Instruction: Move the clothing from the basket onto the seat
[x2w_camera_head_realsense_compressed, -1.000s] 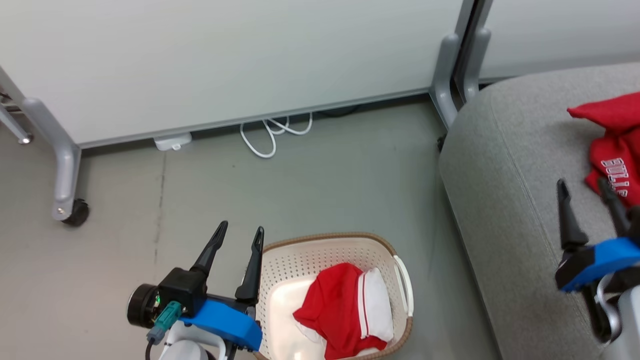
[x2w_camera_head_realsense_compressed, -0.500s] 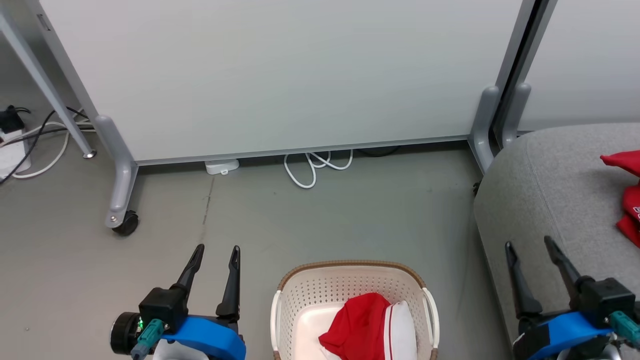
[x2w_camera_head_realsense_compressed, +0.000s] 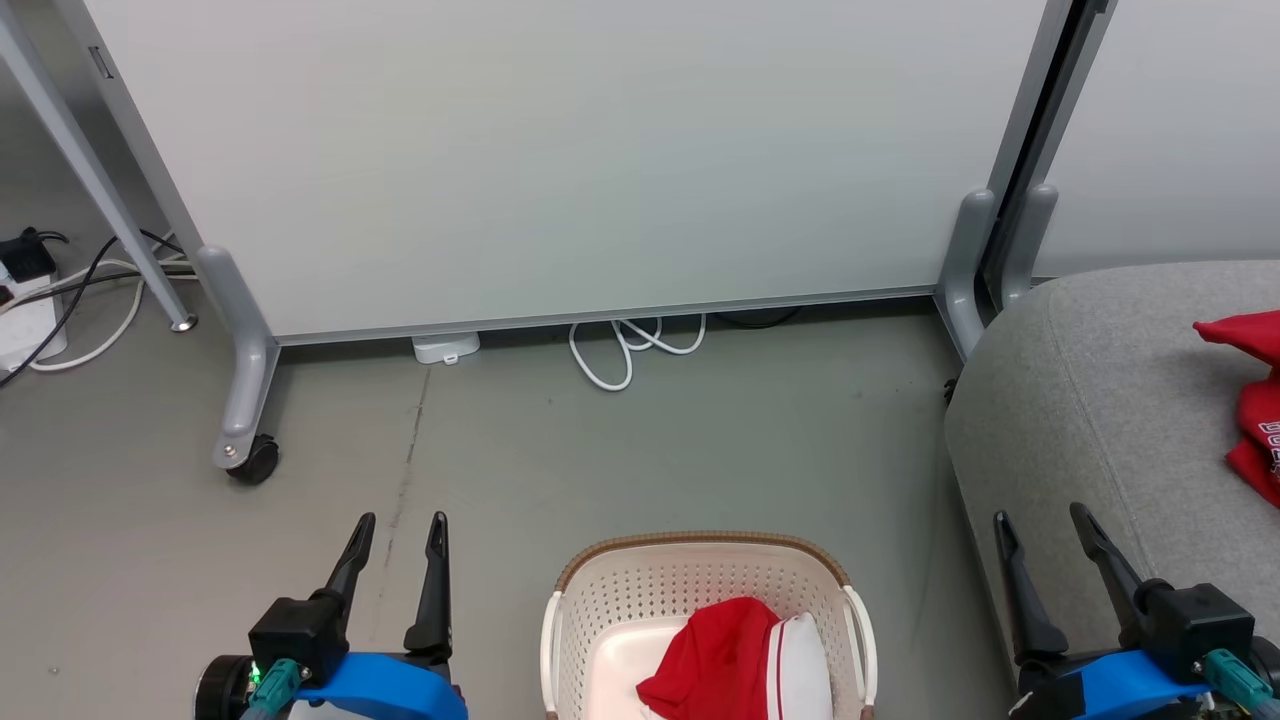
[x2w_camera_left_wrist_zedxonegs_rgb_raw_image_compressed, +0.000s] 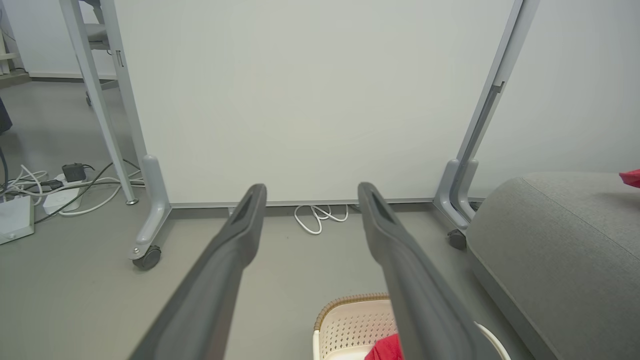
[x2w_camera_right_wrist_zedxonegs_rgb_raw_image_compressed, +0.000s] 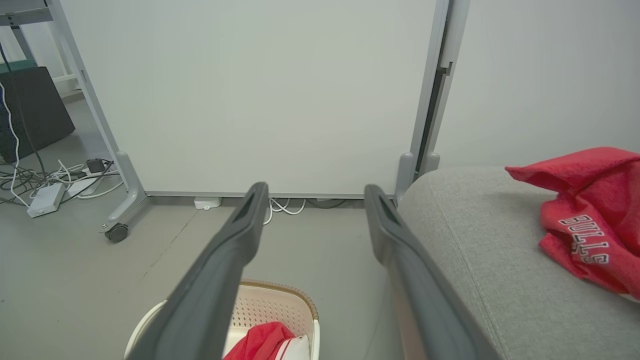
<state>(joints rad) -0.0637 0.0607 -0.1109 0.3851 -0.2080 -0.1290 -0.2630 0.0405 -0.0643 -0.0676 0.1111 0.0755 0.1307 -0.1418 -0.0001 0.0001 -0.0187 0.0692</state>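
The cream basket (x2w_camera_head_realsense_compressed: 700, 575) with its brown rim stands on the floor at the bottom centre, holding a red and white garment (x2w_camera_head_realsense_compressed: 740, 660). A second red garment with "BULLS" lettering (x2w_camera_right_wrist_zedxonegs_rgb_raw_image_compressed: 590, 225) lies on the grey seat (x2w_camera_head_realsense_compressed: 1090, 400) at the right. My left gripper (x2w_camera_head_realsense_compressed: 398, 528) hangs open to the left of the basket, nothing between its fingers. My right gripper (x2w_camera_head_realsense_compressed: 1042, 522) is open over the seat's front edge, empty, well short of the lettered garment. The basket (x2w_camera_left_wrist_zedxonegs_rgb_raw_image_compressed: 350, 325) and the seat (x2w_camera_left_wrist_zedxonegs_rgb_raw_image_compressed: 560, 240) also show in the left wrist view.
A white partition panel on grey wheeled legs (x2w_camera_head_realsense_compressed: 240, 390) stands behind the basket, with a second leg (x2w_camera_head_realsense_compressed: 965, 270) next to the seat. A coiled white cable (x2w_camera_head_realsense_compressed: 625, 350) and a white adapter (x2w_camera_head_realsense_compressed: 445, 347) lie under it. More cables and a power strip (x2w_camera_head_realsense_compressed: 30, 320) sit far left.
The head camera has swung left and tilted, shifting the whole scene. The right gripper has drawn back from the lettered garment on the seat, and both grippers now sit low in the view, still open.
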